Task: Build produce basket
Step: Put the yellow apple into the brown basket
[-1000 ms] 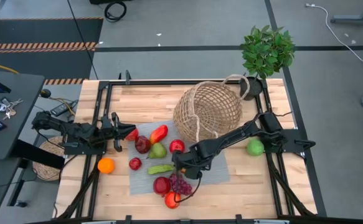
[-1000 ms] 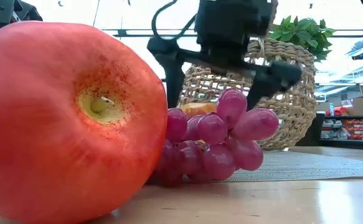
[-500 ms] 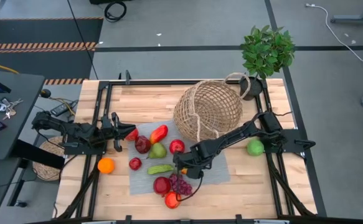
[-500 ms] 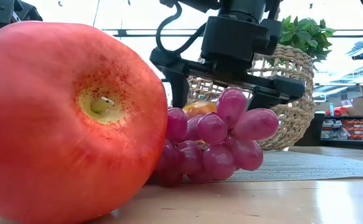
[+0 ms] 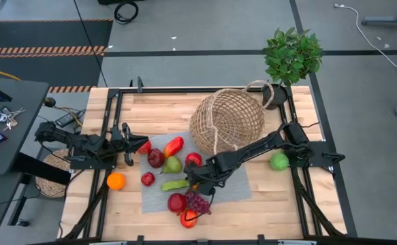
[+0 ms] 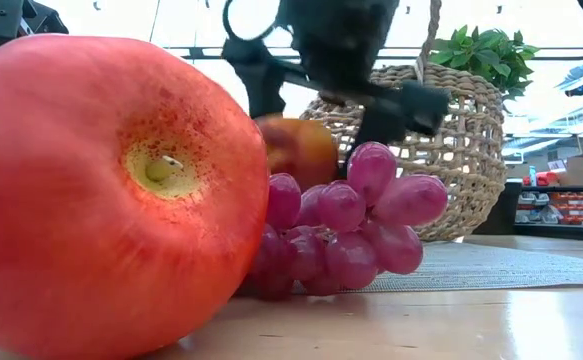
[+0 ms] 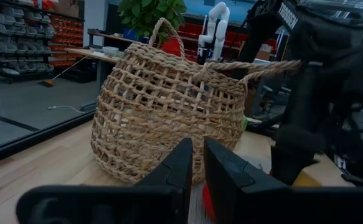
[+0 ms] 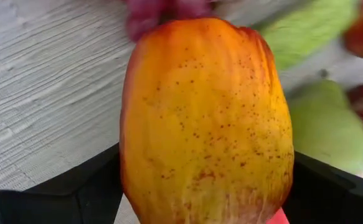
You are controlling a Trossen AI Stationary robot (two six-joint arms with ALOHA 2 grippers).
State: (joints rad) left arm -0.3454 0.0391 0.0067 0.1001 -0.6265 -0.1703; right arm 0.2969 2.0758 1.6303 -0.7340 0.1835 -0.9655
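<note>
The speckled orange-red fruit (image 8: 206,124) is smooth and oblong. It sits between the right gripper (image 5: 193,182) fingers, which clamp it above the gray ribbed mat (image 5: 235,187). Left gripper (image 5: 126,144) is closed

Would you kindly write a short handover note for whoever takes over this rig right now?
Right gripper: over the grey mat, jaws closed on an orange-yellow fruit, lifted just above the purple grapes.
Left gripper: shut, empty, waiting at the mat's left edge.
Basket: upright behind the mat; no produce visible inside.
Left: the held fruit and the produce on the mat, plus the orange and green apple on the table.
</note>
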